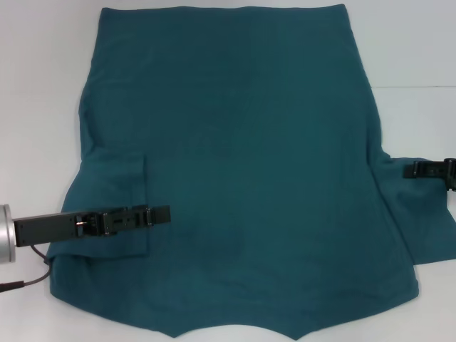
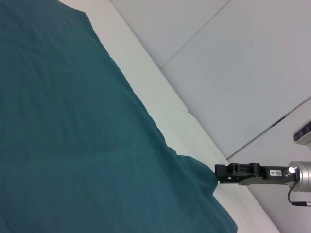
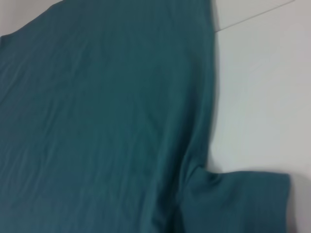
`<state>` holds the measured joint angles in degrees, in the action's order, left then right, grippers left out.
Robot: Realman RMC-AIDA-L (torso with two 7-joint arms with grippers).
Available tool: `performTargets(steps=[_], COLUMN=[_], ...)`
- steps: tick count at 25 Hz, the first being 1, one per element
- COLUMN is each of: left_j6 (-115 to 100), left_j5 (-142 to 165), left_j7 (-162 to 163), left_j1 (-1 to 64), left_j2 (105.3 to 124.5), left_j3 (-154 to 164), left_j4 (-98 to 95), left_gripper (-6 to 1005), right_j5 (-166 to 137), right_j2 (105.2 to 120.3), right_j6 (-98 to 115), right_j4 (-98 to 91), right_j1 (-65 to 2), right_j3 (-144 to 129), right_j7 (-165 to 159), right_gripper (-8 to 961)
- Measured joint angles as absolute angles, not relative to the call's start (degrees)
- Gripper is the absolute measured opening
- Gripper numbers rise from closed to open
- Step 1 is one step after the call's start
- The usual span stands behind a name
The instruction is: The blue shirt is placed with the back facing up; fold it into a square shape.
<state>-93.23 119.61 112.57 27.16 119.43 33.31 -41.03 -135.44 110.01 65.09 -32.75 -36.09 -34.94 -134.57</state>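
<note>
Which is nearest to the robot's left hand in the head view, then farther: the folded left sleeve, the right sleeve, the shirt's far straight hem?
1. Folded left sleeve of the dark teal-blue fabric shirt: under the left hand.
2. Far straight hem: top edge.
3. Right sleeve: opposite side, by the right hand.

Head downward; wrists oblique, shirt (image 1: 235, 164) shared.

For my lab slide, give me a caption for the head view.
Blue shirt back-up on white table; left gripper over the folded-in sleeve, right gripper at the other sleeve.
</note>
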Motion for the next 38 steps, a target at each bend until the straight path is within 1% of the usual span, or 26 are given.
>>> performTargets(steps=[10,15,26,31,37,38], left_j6=[-93.6,-93.6,-93.7,-93.7,-93.8,-93.8], left_j5=[118.6,118.3,118.1,118.1,118.1,118.1], left_j7=[112.7,112.9,113.4,113.7,113.7,113.7], left_j1=[27.1,26.9,27.2,27.2,26.9,26.8], left_j2=[119.5,119.46,119.34,119.25,119.26,119.26], left_j3=[33.3,33.3,33.3,33.2,31.7,31.5], left_j4=[-41.4,-41.4,-41.7,-41.9,-41.9,-41.9], left_gripper=[853,853,853,853,852,852], right_j5=[-135.4,-135.9,-136.0,-136.0,-136.9,-137.8], right_j2=[110.22,110.21,110.29,110.3,110.32,110.35], right_j6=[65.5,65.0,64.3,63.3,58.9,58.3], right_j4=[-32.6,-33.0,-33.1,-33.1,-34.4,-34.7], right_j1=[-36.7,-36.7,-36.6,-36.8,-37.2,-37.6], right_j3=[-35.1,-35.4,-35.5,-37.0,-42.6,-43.1], right_j7=[-135.0,-135.1,-134.9,-134.7,-134.8,-134.9], right_gripper=[840,603,348,110,10,11])
